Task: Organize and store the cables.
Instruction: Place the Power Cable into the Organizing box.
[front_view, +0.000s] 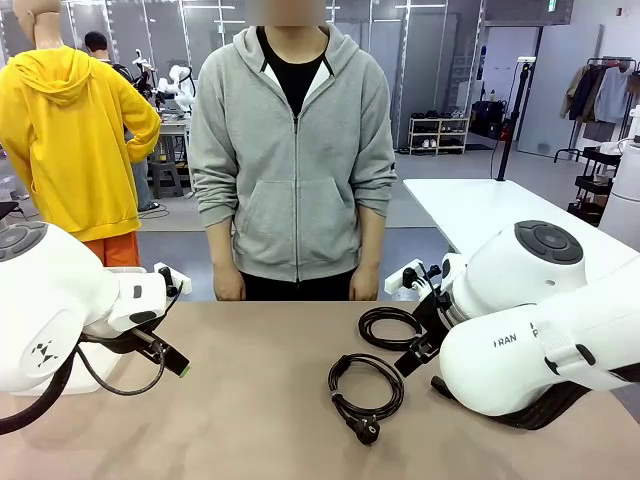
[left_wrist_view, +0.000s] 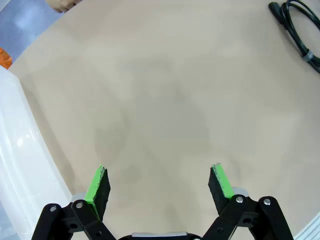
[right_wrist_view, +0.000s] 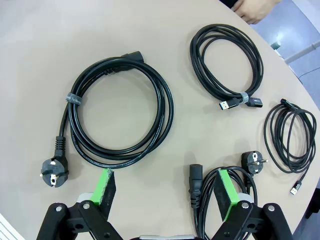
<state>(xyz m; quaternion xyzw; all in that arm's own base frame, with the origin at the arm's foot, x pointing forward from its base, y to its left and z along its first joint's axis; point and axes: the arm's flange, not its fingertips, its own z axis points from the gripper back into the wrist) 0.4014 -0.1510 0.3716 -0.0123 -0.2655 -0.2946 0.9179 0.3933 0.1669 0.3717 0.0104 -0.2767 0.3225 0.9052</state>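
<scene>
The left gripper (left_wrist_view: 159, 172) has its jaws fully apart and empty, over bare table (left_wrist_view: 150, 90). The right gripper (right_wrist_view: 164, 175) is likewise spread wide, holding nothing, above four coiled cables (right_wrist_view: 73, 98) lying flat. One coil (right_wrist_view: 196, 182) lies partly behind a green pad (right_wrist_view: 227, 192); contact cannot be determined.

Front view across table (front_view: 250, 400), wrist views downward, sharing plug cable (front_view: 368, 431)

Dark letters "FRAN" stand on the white shell of the right arm (front_view: 505, 341), just behind the right tool (right_wrist_view: 164, 175); smaller marks beside them are unreadable.
</scene>
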